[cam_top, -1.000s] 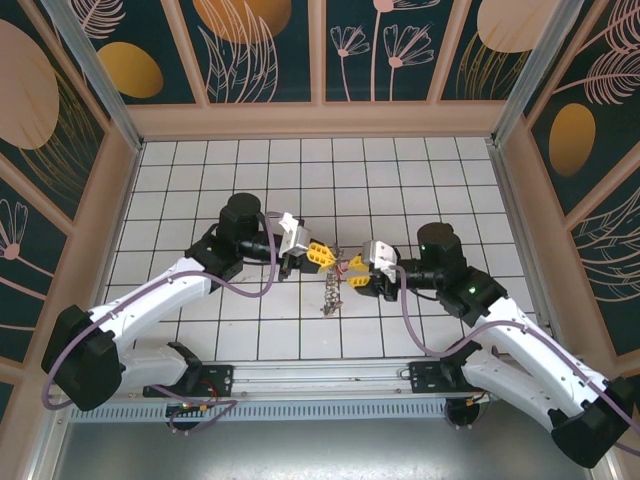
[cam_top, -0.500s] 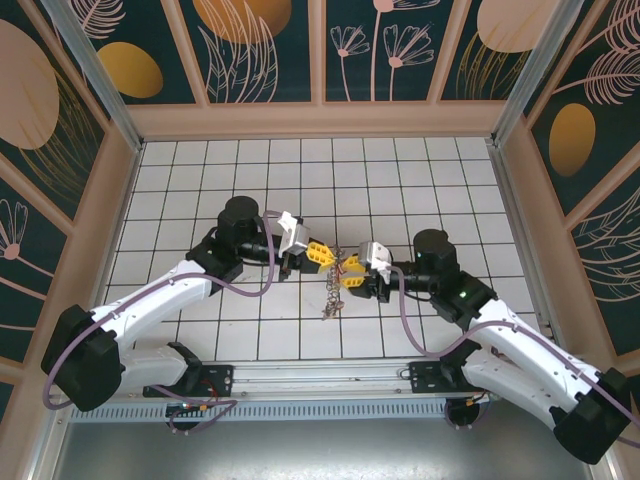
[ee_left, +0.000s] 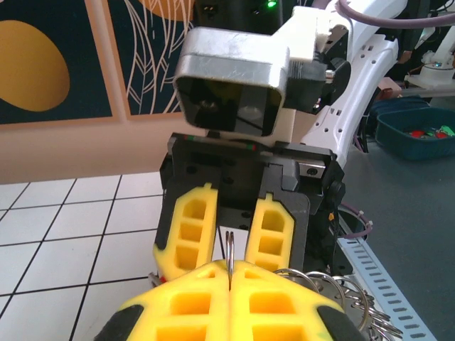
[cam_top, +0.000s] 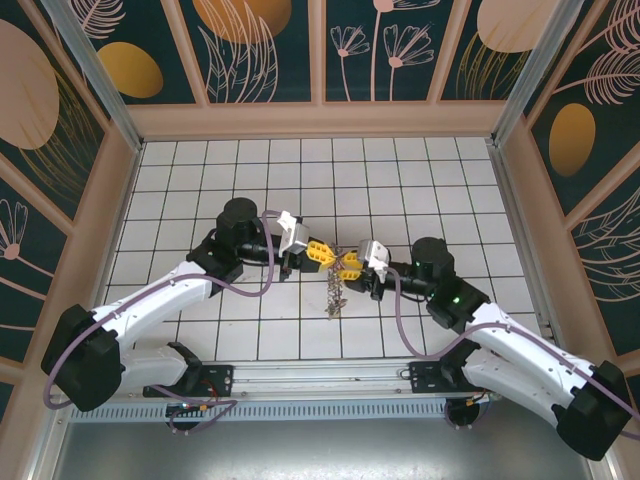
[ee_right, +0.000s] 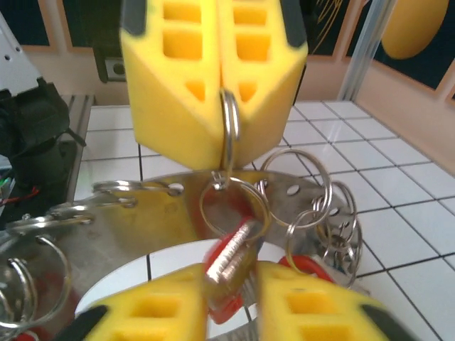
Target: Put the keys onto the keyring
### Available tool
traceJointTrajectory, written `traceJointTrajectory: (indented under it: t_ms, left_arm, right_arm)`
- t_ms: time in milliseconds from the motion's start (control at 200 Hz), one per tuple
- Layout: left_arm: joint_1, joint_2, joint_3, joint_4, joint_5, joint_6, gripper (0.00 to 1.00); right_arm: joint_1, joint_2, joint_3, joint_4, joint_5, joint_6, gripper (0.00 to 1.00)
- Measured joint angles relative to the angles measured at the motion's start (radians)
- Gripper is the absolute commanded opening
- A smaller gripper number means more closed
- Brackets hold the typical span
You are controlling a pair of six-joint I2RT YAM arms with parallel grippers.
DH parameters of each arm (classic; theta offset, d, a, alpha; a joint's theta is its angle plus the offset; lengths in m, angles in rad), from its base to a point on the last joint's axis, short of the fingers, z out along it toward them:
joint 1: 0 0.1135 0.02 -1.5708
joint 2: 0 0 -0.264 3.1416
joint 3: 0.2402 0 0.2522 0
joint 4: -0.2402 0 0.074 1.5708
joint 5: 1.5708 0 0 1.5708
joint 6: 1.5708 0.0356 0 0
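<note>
The keyring (cam_top: 335, 288) hangs between the two grippers as a curved metal band (ee_right: 160, 213) pierced with holes and carrying several split rings (ee_right: 302, 188). My left gripper (cam_top: 318, 252) is shut on one small split ring (ee_right: 229, 121), whose double wire stands up out of its closed yellow fingertips (ee_left: 229, 245). My right gripper (cam_top: 352, 265) faces it, almost touching. A key with a red tag (ee_right: 231, 266) sits tilted between the right gripper's fingers (ee_right: 160, 316), its tip poking up into another split ring (ee_right: 234, 202). That key is blurred. Another red tag (ee_right: 302, 264) hangs behind the right finger.
The white tiled floor (cam_top: 420, 180) stretches behind and to both sides of the grippers. Patterned walls (cam_top: 320, 50) box it in on three sides. A metal rail (cam_top: 320, 378) runs along the near edge by the arm bases.
The right arm has slid left and slightly back, bringing its gripper up against the left gripper and the keyring. The left arm has stayed still.
</note>
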Motion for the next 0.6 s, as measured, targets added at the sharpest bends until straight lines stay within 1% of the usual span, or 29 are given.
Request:
traceJointTrajectory:
  t_ms: [95,170,335,435,601]
  left_arm:
    - [0.0,0.0,-0.008,0.004,-0.004,-0.008,0.0]
    - [0.0,0.0,-0.012,0.008,-0.006,-0.011,0.0]
    - [0.0,-0.005,-0.013,-0.005,-0.018,-0.004,0.0]
    - [0.0,-0.019,-0.013,-0.054,-0.034,0.027,0.0]
    - [0.0,-0.033,-0.013,-0.139,-0.063,0.088,0.0]
  right_arm:
    - [0.003,-0.013,-0.023,0.04,0.01,0.026,0.0]
    - [0.01,-0.019,-0.035,0.065,0.014,0.04,0.0]
    - [0.016,-0.03,-0.036,0.061,0.023,0.033,0.0]
    - [0.017,-0.042,-0.02,0.004,0.04,0.005,0.0]
    - [0.017,-0.043,0.063,-0.135,0.077,-0.064,0.0]
